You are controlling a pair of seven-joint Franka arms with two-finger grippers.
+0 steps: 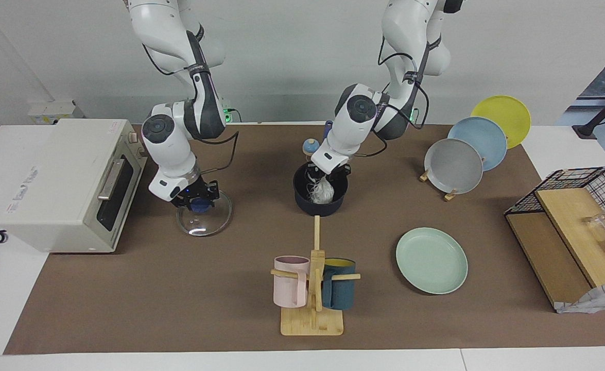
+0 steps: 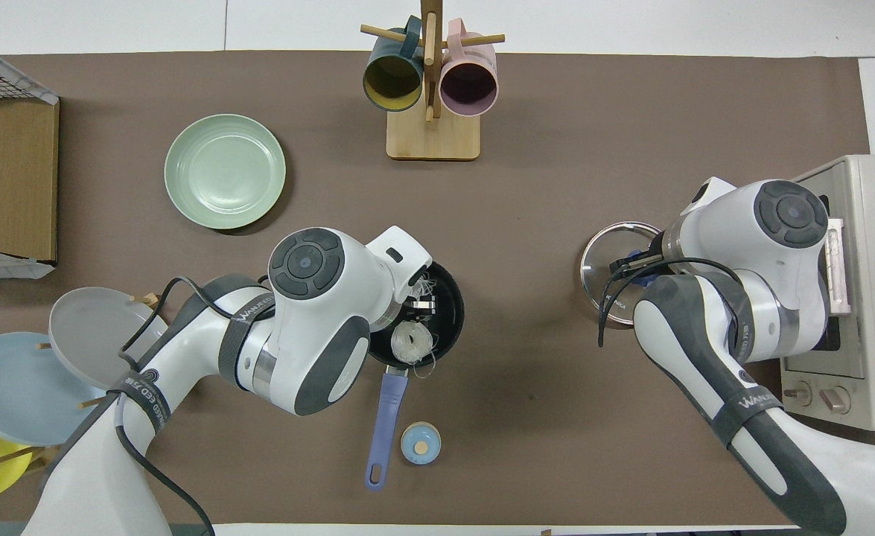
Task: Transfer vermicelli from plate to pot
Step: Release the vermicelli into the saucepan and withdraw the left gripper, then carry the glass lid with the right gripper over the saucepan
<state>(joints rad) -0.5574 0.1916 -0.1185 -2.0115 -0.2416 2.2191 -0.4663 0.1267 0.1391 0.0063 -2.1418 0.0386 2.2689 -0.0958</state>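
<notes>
The pot (image 1: 320, 207) stands mid-table, its blue handle (image 2: 385, 417) pointing toward the robots. My left gripper (image 1: 325, 176) reaches down into the pot (image 2: 450, 301). A whitish clump of vermicelli (image 1: 325, 191) sits inside right under it, with loose strands (image 2: 424, 285) up at the gripper. I cannot tell whether the clump still hangs from the gripper. The mint-green plate (image 1: 431, 260) lies bare, farther from the robots toward the left arm's end. My right gripper (image 1: 199, 202) is shut on the blue knob of a glass lid (image 1: 204, 220).
A toaster oven (image 1: 65, 180) stands at the right arm's end beside the lid. A mug tree (image 1: 312, 288) stands farther out than the pot. A rack of grey, blue and yellow plates (image 1: 454, 165) and a wire basket (image 1: 565, 232) fill the left arm's end. A small blue cap (image 2: 420, 443) lies by the pot handle.
</notes>
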